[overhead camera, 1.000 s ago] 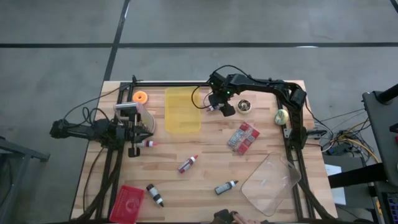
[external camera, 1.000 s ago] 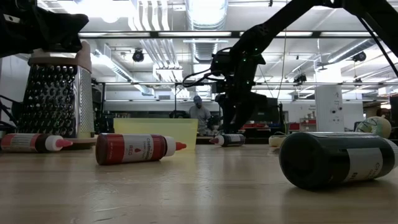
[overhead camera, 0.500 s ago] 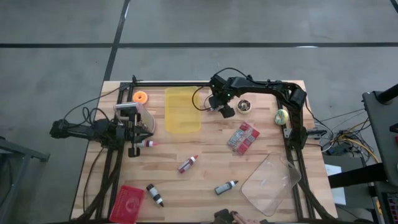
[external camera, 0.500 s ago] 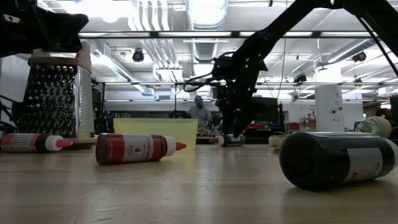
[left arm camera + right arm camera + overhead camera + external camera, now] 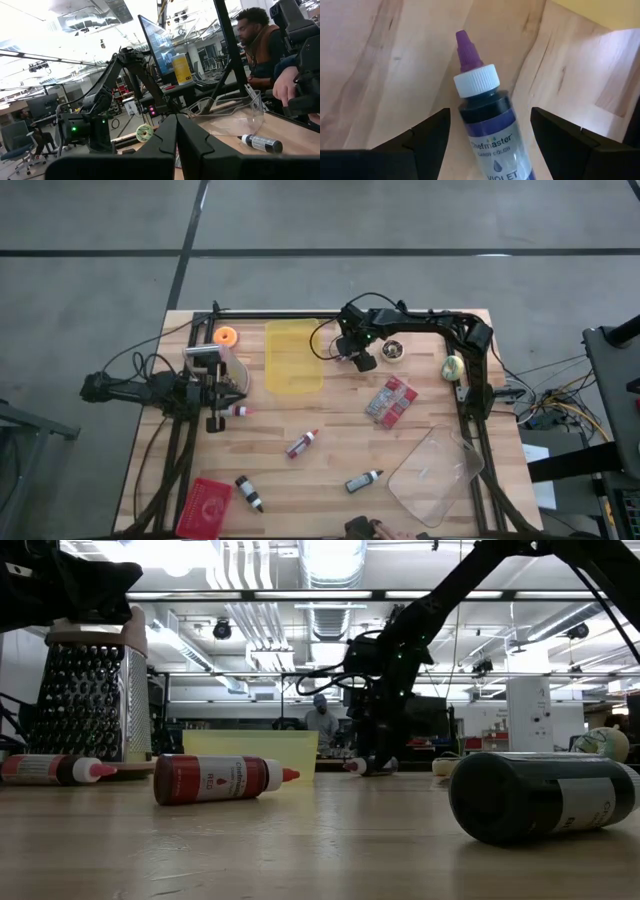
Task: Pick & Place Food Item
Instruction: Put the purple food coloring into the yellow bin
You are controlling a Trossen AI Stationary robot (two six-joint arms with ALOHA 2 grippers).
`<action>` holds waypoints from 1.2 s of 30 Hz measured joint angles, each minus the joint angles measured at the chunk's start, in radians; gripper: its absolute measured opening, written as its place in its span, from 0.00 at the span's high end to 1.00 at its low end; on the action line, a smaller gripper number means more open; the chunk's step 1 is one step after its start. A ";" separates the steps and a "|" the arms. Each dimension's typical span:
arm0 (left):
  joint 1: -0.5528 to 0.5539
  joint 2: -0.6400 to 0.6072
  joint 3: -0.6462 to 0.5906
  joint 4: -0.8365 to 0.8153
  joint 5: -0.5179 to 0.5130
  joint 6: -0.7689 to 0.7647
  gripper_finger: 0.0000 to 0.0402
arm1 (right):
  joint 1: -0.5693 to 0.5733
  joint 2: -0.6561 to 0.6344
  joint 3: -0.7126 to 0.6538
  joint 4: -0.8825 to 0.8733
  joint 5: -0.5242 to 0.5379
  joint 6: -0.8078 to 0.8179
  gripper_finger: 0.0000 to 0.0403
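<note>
Violet food-colouring bottle (image 5: 487, 125) lies on its side on the tabletop (image 5: 330, 415), just beside the yellow tray (image 5: 293, 356), purple nozzle pointing away from the wrist. Right claw (image 5: 490, 137) straddles it, fingers open on either side, not touching: pre-grasp step, next likely lower and close on the body. Left claw (image 5: 176, 145) closed, parked by the grater (image 5: 212, 362).
</note>
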State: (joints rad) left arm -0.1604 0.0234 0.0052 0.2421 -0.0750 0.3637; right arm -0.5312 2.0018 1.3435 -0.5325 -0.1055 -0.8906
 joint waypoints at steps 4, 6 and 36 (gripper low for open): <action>0.000 0.000 0.000 0.000 0.000 0.000 0.97 | 0.001 0.000 -0.014 0.000 0.000 0.014 0.33; 0.000 0.000 0.000 0.000 0.000 0.000 0.97 | 0.001 0.000 -0.021 0.001 0.000 0.026 0.33; 0.000 0.000 0.000 0.000 0.000 0.000 0.97 | 0.001 -0.001 -0.039 0.023 0.000 0.074 0.55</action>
State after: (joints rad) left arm -0.1604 0.0234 0.0055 0.2424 -0.0750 0.3637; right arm -0.5304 2.0006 1.3045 -0.5091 -0.1051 -0.8167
